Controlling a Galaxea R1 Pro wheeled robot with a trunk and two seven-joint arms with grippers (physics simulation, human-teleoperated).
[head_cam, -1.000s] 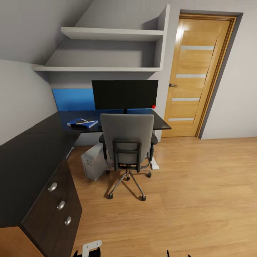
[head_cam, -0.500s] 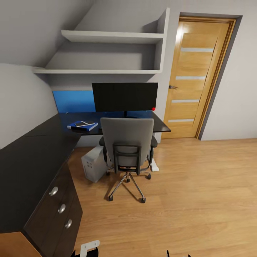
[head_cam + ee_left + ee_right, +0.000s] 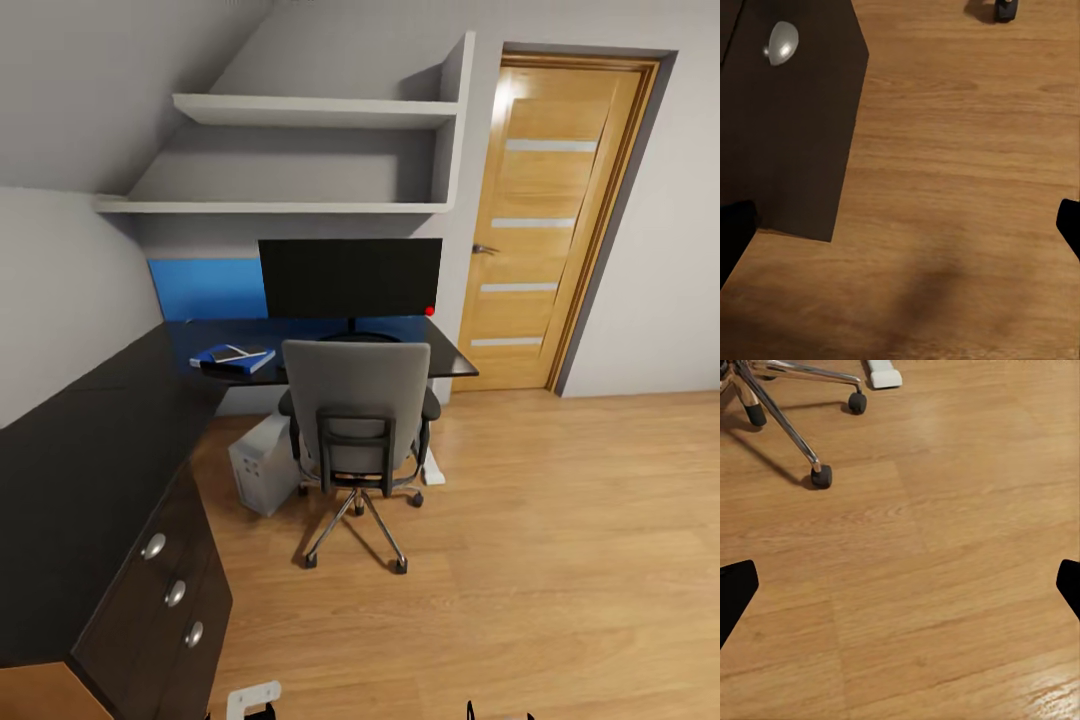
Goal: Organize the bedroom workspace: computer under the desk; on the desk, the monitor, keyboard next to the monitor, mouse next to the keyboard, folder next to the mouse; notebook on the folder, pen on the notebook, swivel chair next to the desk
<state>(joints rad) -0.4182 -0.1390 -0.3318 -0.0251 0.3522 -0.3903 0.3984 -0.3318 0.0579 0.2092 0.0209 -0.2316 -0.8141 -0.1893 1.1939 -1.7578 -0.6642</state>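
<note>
The long black table [image 3: 90, 440] runs along the left wall and turns at the far corner under the two white shelves [image 3: 310, 110]. The wide black monitor [image 3: 350, 277] stands on the far part of the table, near its back edge, with a blue wall panel [image 3: 205, 288] behind it and a small red dot [image 3: 430, 311] at its lower right corner. The blue folder [image 3: 232, 358] lies on the table near the inside corner, left of the monitor. The thin grey notebook [image 3: 236, 353] lies on top of the folder. I cannot make out a pen.

The grey swivel chair [image 3: 356, 412] is pushed up to the table's front edge, its back toward the camera, right in front of the monitor. The small white computer [image 3: 263, 464] stands on the wood floor [image 3: 560, 520] under the table, just left of the chair. A wooden door [image 3: 545, 215] is to the right.

Since the earlier pictures, the whole picture has slid down a little and things look a bit farther off. That is the camera moving, not the things.

In the left wrist view, the left tool [image 3: 900, 225] has its two dark fingers far apart, over the floor beside the drawer front with a silver knob [image 3: 781, 41]. In the right wrist view, the right tool [image 3: 900, 585] is also spread wide over bare floor, near the chair's chrome legs and casters [image 3: 820, 475].
</note>
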